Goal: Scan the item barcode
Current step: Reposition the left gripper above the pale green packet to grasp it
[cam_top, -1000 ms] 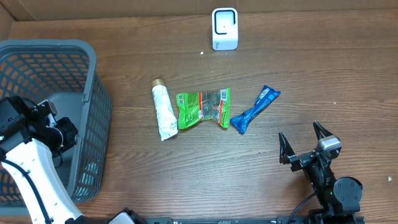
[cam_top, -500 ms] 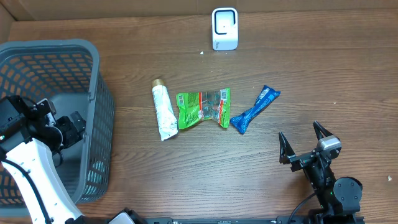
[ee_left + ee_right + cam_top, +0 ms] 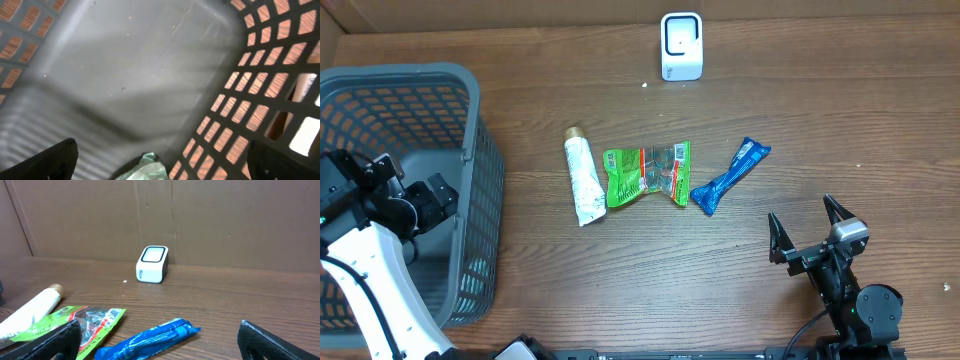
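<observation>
Three items lie mid-table: a white tube (image 3: 582, 178), a green packet (image 3: 648, 172) and a blue wrapper (image 3: 730, 176). The white barcode scanner (image 3: 681, 45) stands at the table's far edge. My left gripper (image 3: 415, 187) is open inside the grey basket (image 3: 420, 72). In the left wrist view a pale green packet (image 3: 147, 167) lies loose on the basket floor, between and below the spread fingers of that gripper (image 3: 160, 167). My right gripper (image 3: 807, 230) rests open near the front right, facing the blue wrapper (image 3: 150, 339) and the scanner (image 3: 152, 264), with nothing between its fingers.
The basket fills the left side of the table, and its lattice wall (image 3: 250, 75) stands close on the right of my left gripper. Brown cardboard walls (image 3: 225, 220) rise behind the scanner. A small white speck (image 3: 644, 85) lies near the scanner.
My left gripper has opened wide inside the basket, and the basket has shifted slightly to the right. The right arm and the table items have not moved.
</observation>
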You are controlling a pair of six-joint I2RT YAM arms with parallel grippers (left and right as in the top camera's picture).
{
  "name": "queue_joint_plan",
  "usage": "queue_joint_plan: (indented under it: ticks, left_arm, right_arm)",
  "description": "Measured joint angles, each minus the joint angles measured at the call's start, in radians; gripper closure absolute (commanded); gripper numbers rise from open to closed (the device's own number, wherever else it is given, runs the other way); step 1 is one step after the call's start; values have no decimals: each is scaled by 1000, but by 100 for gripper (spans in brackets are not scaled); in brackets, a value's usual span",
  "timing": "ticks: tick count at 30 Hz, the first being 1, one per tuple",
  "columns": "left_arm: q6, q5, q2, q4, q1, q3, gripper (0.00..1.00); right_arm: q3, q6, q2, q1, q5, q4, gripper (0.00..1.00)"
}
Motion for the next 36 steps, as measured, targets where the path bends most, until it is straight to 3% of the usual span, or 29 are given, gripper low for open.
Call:
queue_joint_plan:
  ticks: [14, 16, 17, 25, 28, 36]
  left_arm:
    - [33, 26, -126, -399, 0, 461, 0]
    - [39, 18, -148, -418, 0, 476, 6]
    - [39, 11, -155, -431, 0, 477, 0]
    - [43, -37, -140, -449, 0, 477, 0]
    - [67, -40, -140, -455, 0, 477, 5]
    - [92, -90, -140, -471, 9, 477, 2]
  right_arm:
    - [0, 0, 0, 0, 0, -1, 0]
    - [0, 0, 0, 0, 0, 0, 0]
    - [0, 0, 0, 0, 0, 0, 0]
    - [0, 0, 0, 0, 1, 0, 0]
    - [0, 0, 0, 0, 1, 0, 0]
    - [0, 1, 0, 0, 1, -1, 0]
